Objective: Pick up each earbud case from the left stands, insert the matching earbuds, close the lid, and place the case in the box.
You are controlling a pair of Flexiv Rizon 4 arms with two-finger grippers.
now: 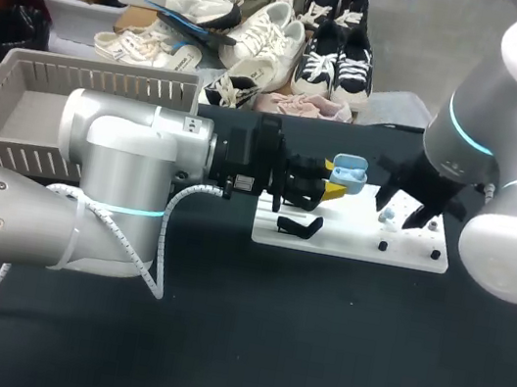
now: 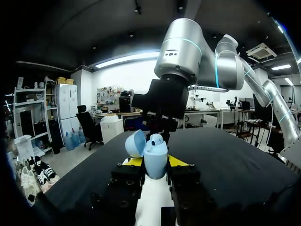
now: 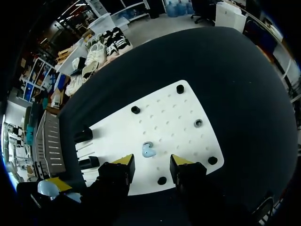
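Left gripper [image 2: 155, 161] is clamped on a light-blue earbud case [image 2: 155, 165]. Its two yellow tips press the body from either side, and the case stands upright between them with its lid [image 2: 135, 143] swung open to one side. Whether an earbud already sits inside cannot be told. Seen from the head view, this gripper holds the case above the far edge of a white board [image 1: 349, 244], near its middle, to the right of the black stands [image 1: 300, 226] fixed at its left end.

The right gripper [image 3: 152, 162] hangs over the same board with its fingers apart and nothing between them. A single light-blue earbud [image 3: 148, 149] lies on the board just ahead of the gap, touching neither finger. A small ring socket [image 3: 198, 123] sits in the board a little beyond the earbud, and black pegs [image 3: 180, 88] stand near the board's corners and edges. In the head view the two grippers are near each other, with the open case between them.

The grey slatted box [image 1: 19, 79] stands on the black table [image 1: 310, 361], well apart from the board, partly hidden behind the left arm.
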